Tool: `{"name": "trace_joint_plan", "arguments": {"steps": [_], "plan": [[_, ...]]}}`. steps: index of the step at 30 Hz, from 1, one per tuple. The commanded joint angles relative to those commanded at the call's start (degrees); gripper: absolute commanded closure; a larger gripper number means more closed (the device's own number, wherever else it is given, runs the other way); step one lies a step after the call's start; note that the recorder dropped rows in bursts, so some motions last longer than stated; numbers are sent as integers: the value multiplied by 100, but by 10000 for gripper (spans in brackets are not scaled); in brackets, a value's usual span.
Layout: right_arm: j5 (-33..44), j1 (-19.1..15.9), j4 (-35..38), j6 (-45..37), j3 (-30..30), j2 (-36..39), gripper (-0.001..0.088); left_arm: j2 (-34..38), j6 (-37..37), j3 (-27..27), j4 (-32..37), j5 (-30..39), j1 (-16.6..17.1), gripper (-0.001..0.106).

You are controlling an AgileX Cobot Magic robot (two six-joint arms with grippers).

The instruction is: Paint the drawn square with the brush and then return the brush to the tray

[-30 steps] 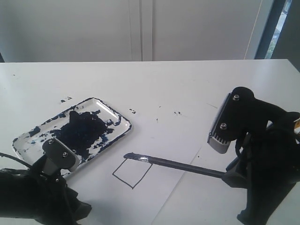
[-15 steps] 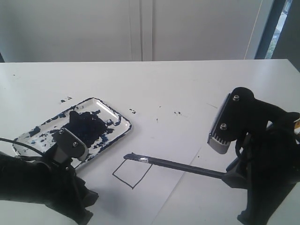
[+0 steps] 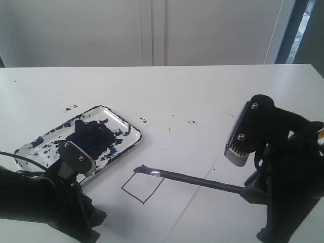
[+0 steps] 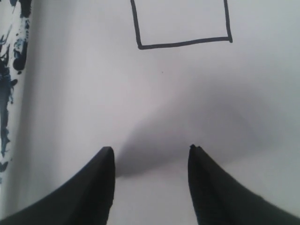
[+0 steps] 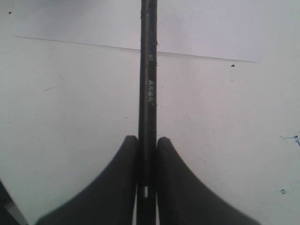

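White all the way through inside the drawn square (image 3: 142,187) in the exterior view, so no paint is going on it yet and the main job isn't started. The brush (image 3: 197,180) is hanging nearly level over the paper (image 3: 187,147), with its dark tip sitting right at the square's far corner. Can't tell if it's touching. The right gripper (image 3: 247,191) is holding it by the back of the handle. The tray (image 3: 137,135), smeared with blue-black paint, is sitting near the square on the left side, with no brush in it.

Left wrist view: the left gripper (image 4: 150,150) is hovering over bare paper close to the square's outline, jaws apart and nothing between them.

Right wrist view: the jaws are clamping tight on the black handle, which is running straight out over the sheet's edge.

I'm guessing the brush is loaded and lined up — painting the square and getting the brush back to the tray are both left to do.
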Motion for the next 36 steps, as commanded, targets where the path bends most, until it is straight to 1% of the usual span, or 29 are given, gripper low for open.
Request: {"name": "trace_joint_plan", "arguments": {"steps": [10, 14, 19, 24, 27, 33, 36], "plan": [[-57, 0, 103, 0, 0, 10, 868, 0, -28, 40, 0, 66, 0, 520], [-216, 0, 126, 0, 0, 144, 868, 0, -28, 40, 0, 74, 0, 520], [-197, 0, 160, 0, 0, 248, 868, 0, -28, 40, 0, 78, 0, 520], [-201, 208, 172, 0, 0, 376, 868, 0, -28, 49, 0, 19, 0, 520], [-212, 269, 108, 0, 0, 445, 868, 0, 1, 49, 0, -34, 0, 520], [-396, 270, 66, 0, 0, 601, 868, 118, 39, 102, 0, -131, -11, 520], [-486, 270, 66, 0, 0, 605, 868, 279, -1, 105, 0, 72, -11, 520]]}}
